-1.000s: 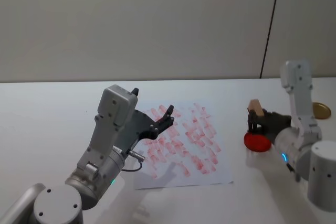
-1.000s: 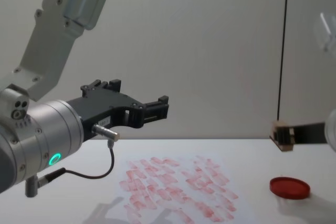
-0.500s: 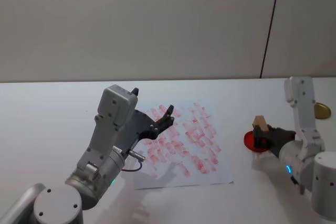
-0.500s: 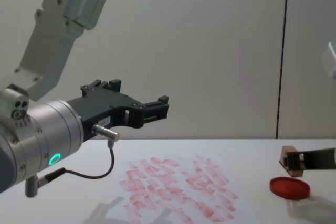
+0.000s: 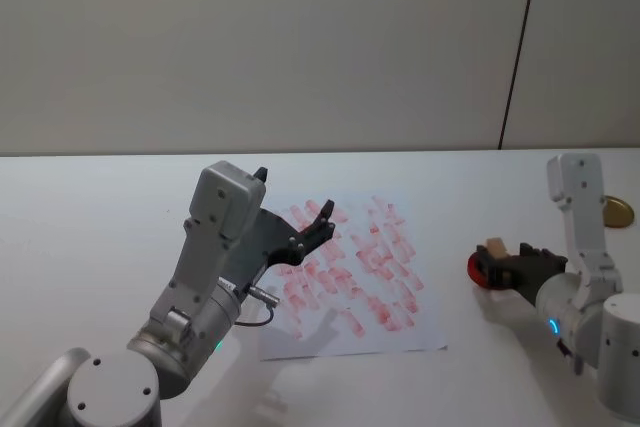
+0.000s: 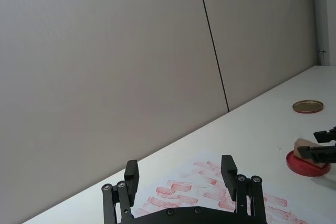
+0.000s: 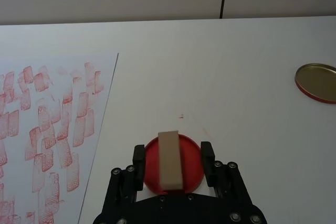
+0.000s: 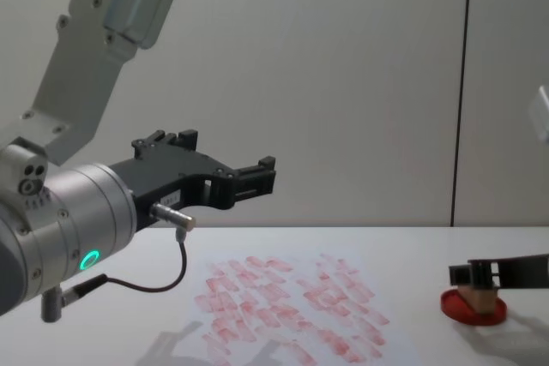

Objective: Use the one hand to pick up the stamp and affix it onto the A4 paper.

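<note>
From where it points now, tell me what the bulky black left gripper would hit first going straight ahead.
Likely nothing nearby: the left gripper hovers open above the stamped white paper, pointing across it toward the grey wall. Depth is unclear.

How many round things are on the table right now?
2. The red ink pad lies to the right of the A4 paper, under the stamp between the right gripper's open fingers. A gold lid lies farther right, near the table's edge.

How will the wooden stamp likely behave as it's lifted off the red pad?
The stamp looks like a rigid wooden block, probably light. Its flat sides suit the right gripper and make slipping unlikely. It may cling slightly to the ink pad.
</note>
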